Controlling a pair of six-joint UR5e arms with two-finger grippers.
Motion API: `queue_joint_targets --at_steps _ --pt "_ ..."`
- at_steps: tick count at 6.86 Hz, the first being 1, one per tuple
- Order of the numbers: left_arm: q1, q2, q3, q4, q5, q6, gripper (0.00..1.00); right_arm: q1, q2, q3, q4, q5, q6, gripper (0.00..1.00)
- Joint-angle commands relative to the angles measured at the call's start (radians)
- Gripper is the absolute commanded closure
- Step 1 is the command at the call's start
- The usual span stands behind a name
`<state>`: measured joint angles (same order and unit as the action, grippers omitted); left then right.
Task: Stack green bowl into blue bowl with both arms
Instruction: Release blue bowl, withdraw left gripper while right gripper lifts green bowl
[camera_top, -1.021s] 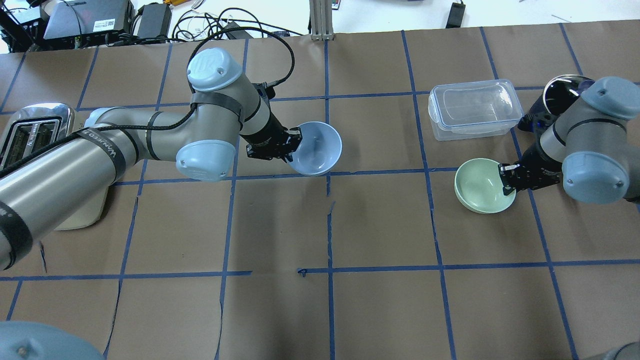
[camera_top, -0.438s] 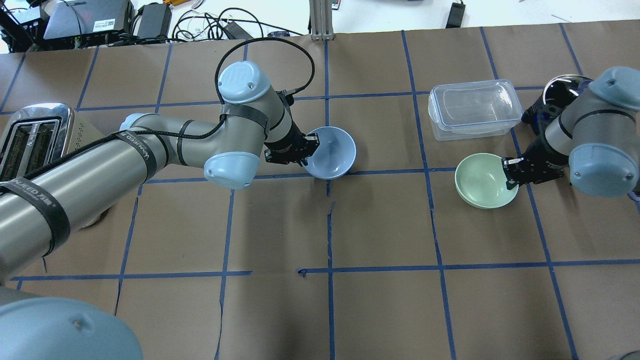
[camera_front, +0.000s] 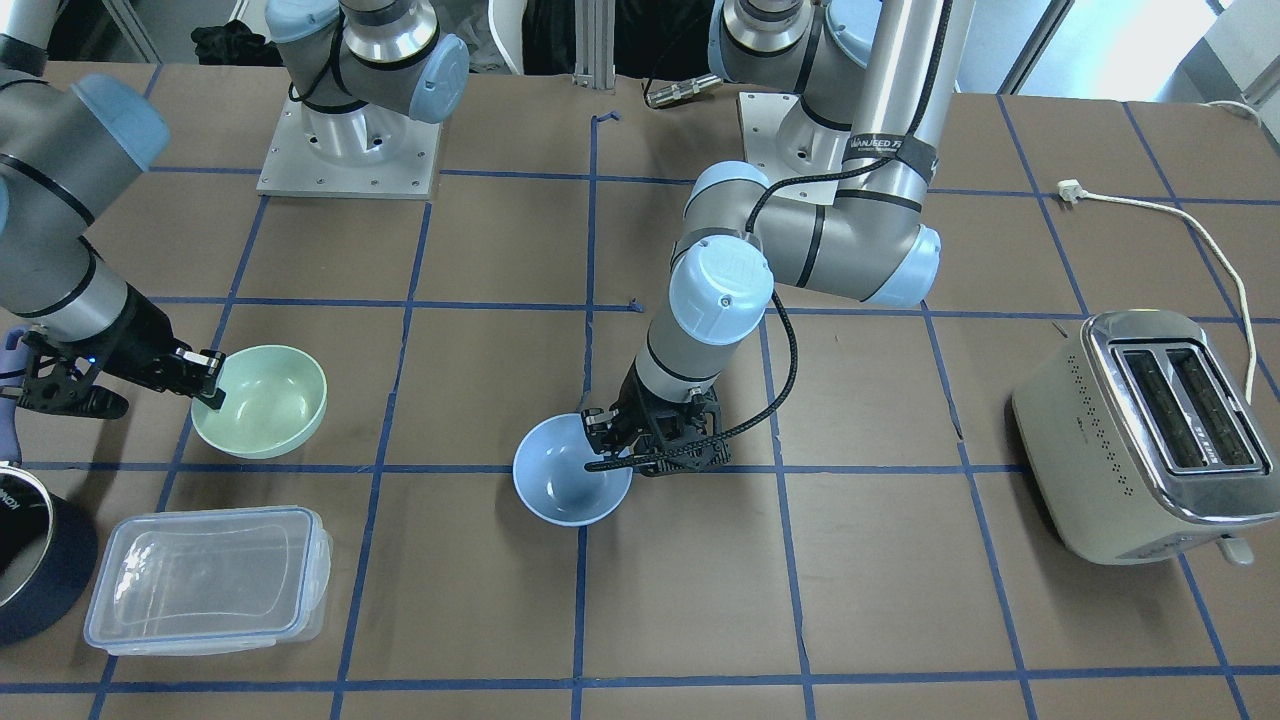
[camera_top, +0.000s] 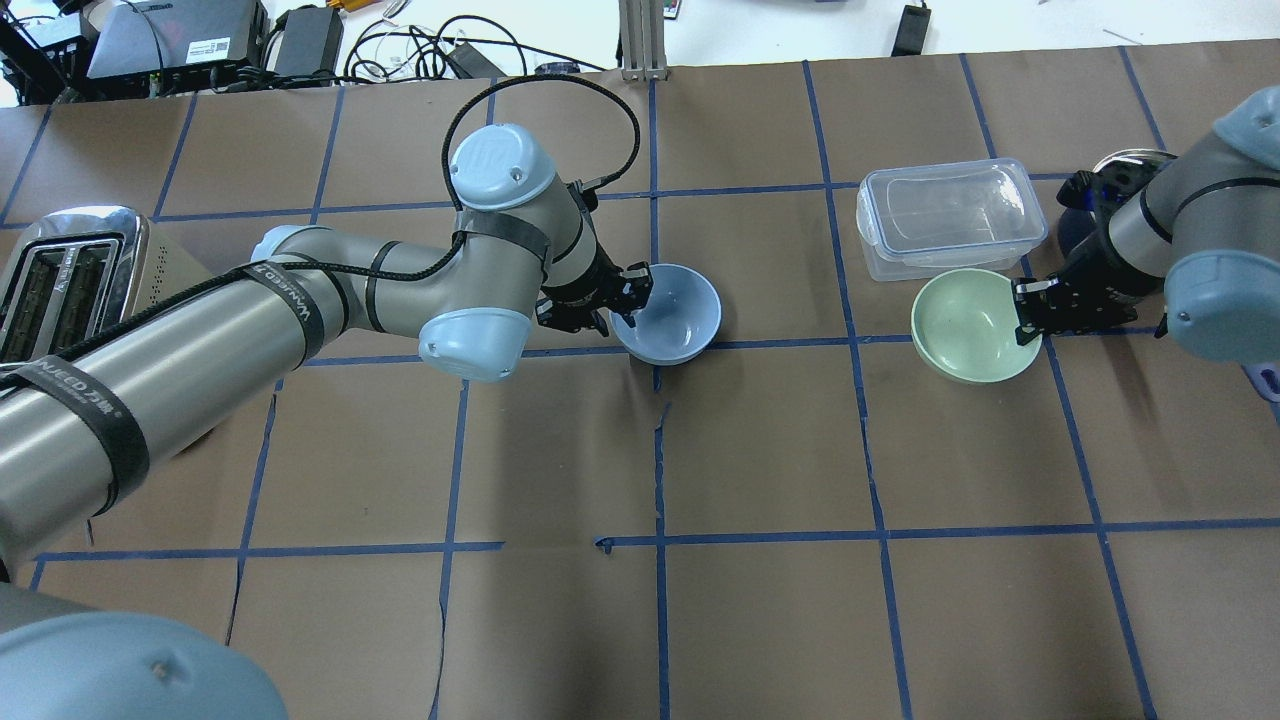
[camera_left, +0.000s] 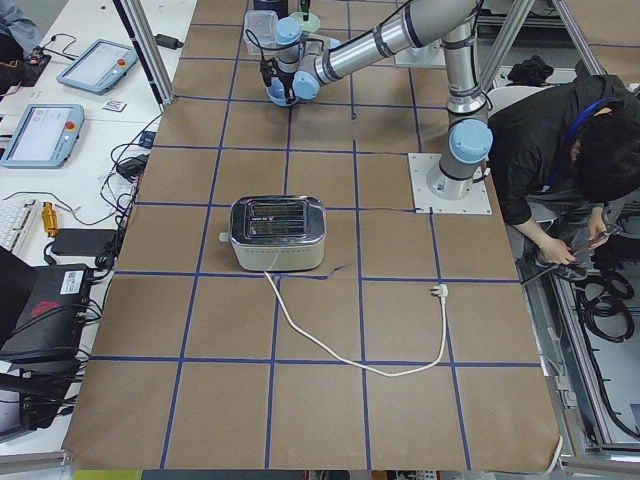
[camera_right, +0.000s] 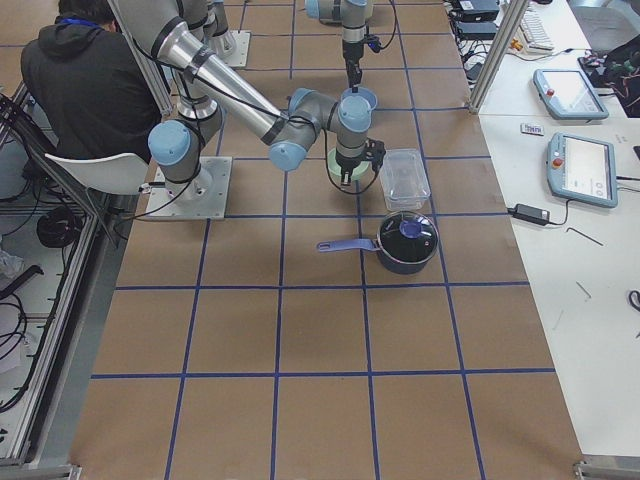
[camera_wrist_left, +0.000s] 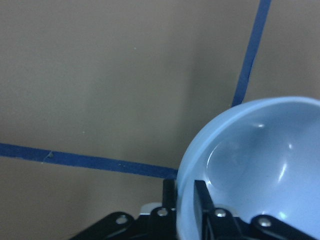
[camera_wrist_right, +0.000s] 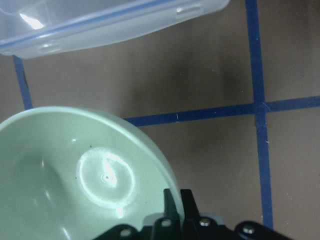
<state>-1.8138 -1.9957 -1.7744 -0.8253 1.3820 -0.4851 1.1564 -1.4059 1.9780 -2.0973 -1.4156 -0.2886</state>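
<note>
The blue bowl (camera_top: 668, 312) is near the table's middle, with its left rim in my left gripper (camera_top: 628, 297), which is opening to release it; the left wrist view shows the rim (camera_wrist_left: 186, 165) between the fingers. It also shows in the front view (camera_front: 568, 483). The green bowl (camera_top: 970, 325) is at the right, just in front of the clear container, with my right gripper (camera_top: 1028, 312) shut on its right rim. The right wrist view shows that rim (camera_wrist_right: 165, 170) clamped between the fingers. In the front view the green bowl (camera_front: 265, 400) is at the left.
A clear lidded plastic container (camera_top: 948, 217) sits right behind the green bowl. A dark pot with a lid (camera_right: 405, 240) stands beyond it at the right edge. A silver toaster (camera_top: 62, 270) with a trailing cord (camera_left: 350, 350) is at the far left. An operator (camera_left: 575, 160) sits behind the robot.
My left arm has carried the blue bowl rightward toward the centre. My right arm has moved the green bowl back toward the clear container.
</note>
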Motion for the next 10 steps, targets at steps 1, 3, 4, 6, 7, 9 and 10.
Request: queue_joint_targets --at_steps 1,3,4,6,7,9,10 --pt "0.039 0.064 0.087 -0.080 0.027 0.060 0.00 0.014 -0.011 -0.063 0.042 0.063 0.026 1.00" --pt "0.121 0.183 0.154 -0.350 0.214 0.386 0.00 0.119 -0.001 -0.138 0.048 0.049 0.229 1.00" --pt "0.163 0.255 0.180 -0.491 0.257 0.419 0.00 0.178 0.014 -0.162 0.058 0.050 0.303 1.00" --pt "0.296 0.380 0.176 -0.650 0.288 0.569 0.00 0.325 0.025 -0.192 0.046 0.050 0.487 1.00" --pt "0.291 0.420 0.168 -0.650 0.278 0.568 0.00 0.397 0.060 -0.227 0.051 0.049 0.593 1.00" --pt "0.283 0.417 0.173 -0.650 0.241 0.547 0.00 0.541 0.174 -0.347 0.054 0.014 0.765 1.00" --pt "0.280 0.422 0.171 -0.650 0.245 0.542 0.00 0.574 0.215 -0.378 0.054 0.010 0.793 1.00"
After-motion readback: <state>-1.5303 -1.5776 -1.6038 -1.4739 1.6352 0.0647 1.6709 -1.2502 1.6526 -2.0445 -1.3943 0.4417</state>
